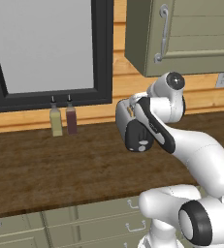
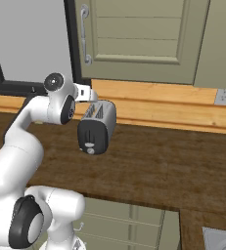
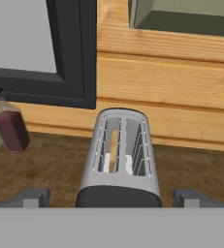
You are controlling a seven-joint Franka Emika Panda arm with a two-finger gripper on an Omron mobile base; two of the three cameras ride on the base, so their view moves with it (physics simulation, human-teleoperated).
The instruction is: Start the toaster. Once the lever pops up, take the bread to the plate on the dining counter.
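The dark wood surface (image 2: 173,166) stretches across in front of me, with pale handled drawer fronts (image 1: 84,223) below its edge and a band of light wooden panelling (image 3: 171,82) behind it. Above that hang a black-framed window (image 1: 45,48) and a grey-green wall cabinet (image 2: 139,39) with a curved metal handle.

The toaster (image 2: 97,128) stands on the surface near the panelling, its black end face turned toward me. On that face the lever (image 2: 90,145) sits as a small light tab above a round knob. Looking down along my hand, I see both slots from above, and the bread (image 3: 114,145) stands upright in the left one, a thin tan edge sunk between the wire guides.

My end effector (image 3: 111,196) hangs above the near end of the toaster with its jaws spread wide, one fingertip on each side of the toaster's body, holding nothing.

Two small bottles, one yellowish (image 1: 56,121) and one dark red (image 1: 71,118), stand side by side below the window, well apart from the toaster.
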